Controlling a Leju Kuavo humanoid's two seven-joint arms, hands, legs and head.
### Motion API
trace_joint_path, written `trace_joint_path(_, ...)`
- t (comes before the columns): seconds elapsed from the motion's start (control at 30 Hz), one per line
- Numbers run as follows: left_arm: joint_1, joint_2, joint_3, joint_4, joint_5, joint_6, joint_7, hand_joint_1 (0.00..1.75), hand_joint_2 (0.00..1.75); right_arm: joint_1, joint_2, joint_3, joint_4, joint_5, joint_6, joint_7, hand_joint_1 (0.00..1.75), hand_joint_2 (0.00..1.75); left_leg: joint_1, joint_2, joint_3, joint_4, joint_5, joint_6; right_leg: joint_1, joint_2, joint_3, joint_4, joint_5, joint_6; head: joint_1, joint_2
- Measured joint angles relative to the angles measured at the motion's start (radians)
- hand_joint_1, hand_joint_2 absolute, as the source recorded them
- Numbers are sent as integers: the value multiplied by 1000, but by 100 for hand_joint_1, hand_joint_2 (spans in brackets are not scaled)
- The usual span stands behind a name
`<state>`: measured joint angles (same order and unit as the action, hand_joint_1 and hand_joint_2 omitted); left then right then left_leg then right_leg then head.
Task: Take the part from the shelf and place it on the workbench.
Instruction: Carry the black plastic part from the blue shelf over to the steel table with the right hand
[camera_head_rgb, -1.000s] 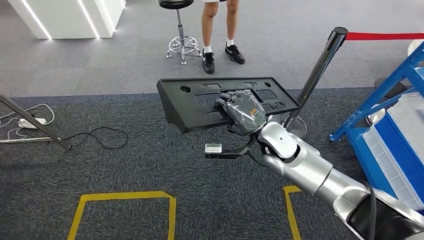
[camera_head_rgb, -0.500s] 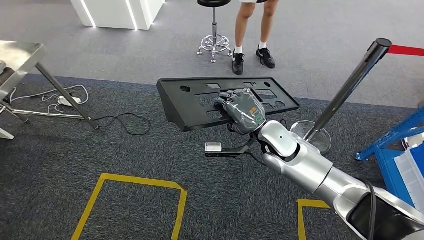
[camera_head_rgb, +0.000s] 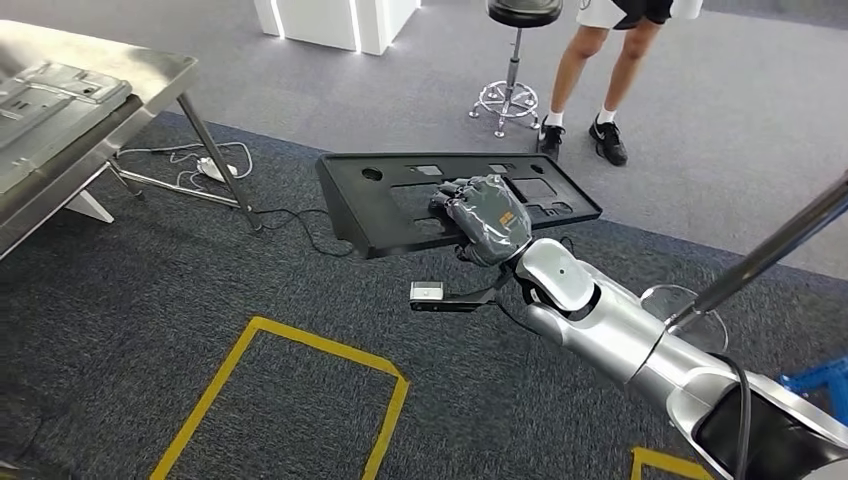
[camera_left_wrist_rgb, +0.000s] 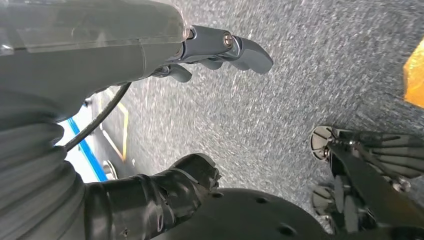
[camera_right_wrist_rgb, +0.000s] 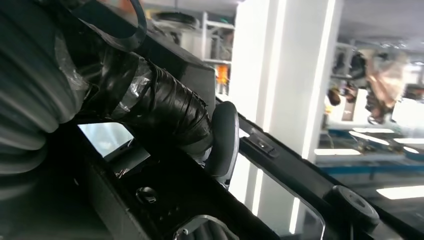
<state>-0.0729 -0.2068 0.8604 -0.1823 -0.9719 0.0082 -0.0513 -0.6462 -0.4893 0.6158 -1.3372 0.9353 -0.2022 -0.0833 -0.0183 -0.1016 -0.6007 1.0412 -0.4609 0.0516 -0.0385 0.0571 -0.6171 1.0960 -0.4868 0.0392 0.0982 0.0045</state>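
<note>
1. The workbench (camera_head_rgb: 150, 75), a steel table at the far left, is the biggest thing here and the goal; grey metal sheets (camera_head_rgb: 40, 95) already lie on its top, so I judge the free area for setting down to be limited, and a careless placement could land on them
2. The part (camera_head_rgb: 400, 200), a long black panel with cut-outs, is in the air in the middle of the scene above the carpet, well apart from the workbench; it sticks far out to the left of the grip, so it could tilt or slip while the robot walks
3. A person (camera_head_rgb: 600, 80) stands on the far side beside a stool (camera_head_rgb: 515, 60); the panel's far edge could swing towards them in a turn
4. The right hand (camera_head_rgb: 485, 220) grips the part, fingers over its top face, near its right half
5. The left hand (camera_left_wrist_rgb: 220, 47) holds nothing, fingers apart above the carpet
6. Cables (camera_head_rgb: 290, 215) lie on the floor near the workbench leg, a trip risk
7. No containers can be seen
</note>
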Motion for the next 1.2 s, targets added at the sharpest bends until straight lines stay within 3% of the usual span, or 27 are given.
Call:
trace_joint_path(0.07,1,0,0,0,1,0,-2,0,175,-2,-2,-1,-1,0,1,0,175,175,4,-23,-16,12,-3,-12,4,14,8,-18,-11,-9,0,0)
trace_joint_path(0.1,2,0,0,0,1,0,-3,0,175,-3,-2,-1,-2,-1,1,0,175,175,7,-34,-21,11,-2,-16,4,2,8,-19,-11,-17,-1,0)
trace_joint_path(0.13,4,0,1,0,1,0,-3,0,175,-5,-1,-1,-2,-2,1,0,175,175,7,-31,-24,14,-3,-21,5,-10,12,-24,-10,-23,-1,0)
trace_joint_path(0.2,6,0,1,0,1,1,-4,0,175,-11,1,-1,-3,-3,1,1,175,175,7,16,-49,63,-24,-31,4,-36,26,-36,-11,-35,-3,0)
trace_joint_path(0.27,5,-1,1,0,1,1,-6,0,175,-14,1,-1,-4,-3,1,1,175,175,12,75,-113,175,-63,-40,10,-63,41,-42,-19,-43,-6,0)
trace_joint_path(0.33,5,-1,2,0,2,2,-9,0,175,-15,1,-1,-4,-3,2,1,175,175,19,91,-175,265,-73,-44,15,-90,55,-43,-33,-45,-5,0)
trace_joint_path(0.37,6,-1,2,0,2,1,-10,0,175,-15,1,-1,-4,-4,2,1,175,175,21,94,-185,265,-54,-42,16,-103,65,-44,-41,-44,-5,0)
trace_joint_path(0.43,9,-1,2,0,2,2,-11,0,175,-17,1,-1,-4,-5,2,1,175,175,20,111,-150,164,24,-35,17,-128,92,-46,-61,-40,-5,0)
trace_joint_path(0.5,9,-2,2,0,1,2,-12,0,175,-22,1,-1,-4,-6,2,1,175,175,6,153,-97,53,63,-25,19,-150,116,-57,-78,-32,-5,0)
trace_joint_path(0.57,8,-2,3,0,1,2,-13,0,175,-26,1,-1,-4,-6,3,1,175,175,-9,172,-69,8,48,-13,21,-170,138,-73,-84,-19,-5,0)
trace_joint_path(0.63,9,-1,4,0,1,3,-14,0,175,-27,2,-2,-4,-6,3,1,175,175,-11,147,-44,-17,37,1,15,-177,154,-65,-77,-5,-5,0)
trace_joint_path(0.7,11,1,4,-1,1,3,-15,0,175,-27,3,-2,-3,-7,4,1,175,175,-10,120,-8,-33,27,17,7,-135,125,4,-66,1,-6,0)
trace_joint_path(0.77,8,2,5,-2,0,3,-16,0,175,-30,2,-2,-1,-9,6,1,175,175,-9,96,22,-39,9,28,6,-82,37,119,-81,-1,-7,0)
trace_joint_path(0.83,5,1,5,-2,0,3,-17,0,175,-31,0,-2,2,-10,9,1,175,175,-8,65,52,-38,-15,32,9,-65,-61,200,-135,-3,-6,0)
trace_joint_path(0.87,4,0,5,-2,0,3,-17,0,175,-31,0,-2,3,-10,11,1,175,175,-8,47,71,-38,-29,32,11,-62,-94,205,-157,-5,-7,0)
trace_joint_path(0.9,5,0,5,-2,0,3,-17,0,175,-32,0,-2,3,-12,12,1,175,175,-8,31,91,-38,-44,30,12,-59,-113,183,-159,-6,-6,0)
trace_joint_path(0.93,7,0,5,-2,0,3,-17,0,175,-32,0,-2,4,-13,14,1,175,175,-8,15,113,-37,-61,28,13,-52,-121,138,-130,-6,-6,0)
trace_joint_path(1.03,14,-2,6,0,0,3,-18,0,175,-35,-1,-2,8,-16,19,1,175,175,-5,-25,153,-32,-112,16,14,-3,-125,-10,86,-6,-7,0)
trace_joint_path(1.07,14,-3,6,1,0,3,-18,0,175,-37,-2,-2,9,-16,21,0,175,175,-2,-34,159,-32,-121,11,16,2,-123,-31,127,-11,-7,0)
trace_joint_path(1.13,11,-4,6,1,0,3,-20,0,175,-47,-3,-2,6,-18,23,0,175,175,1,-38,155,-16,-109,1,21,-18,-102,-41,117,-26,-7,0)
trace_joint_path(1.17,11,-4,6,1,0,3,-21,0,175,-52,-4,-3,4,-19,23,1,175,175,1,-19,139,21,-84,-3,22,-29,-85,-51,107,-33,-7,0)
trace_joint_path(1.2,10,-3,7,1,0,3,-22,0,175,-55,-4,-3,4,-20,23,1,175,175,0,9,103,79,-55,-8,22,-39,-64,-63,97,-39,-7,0)
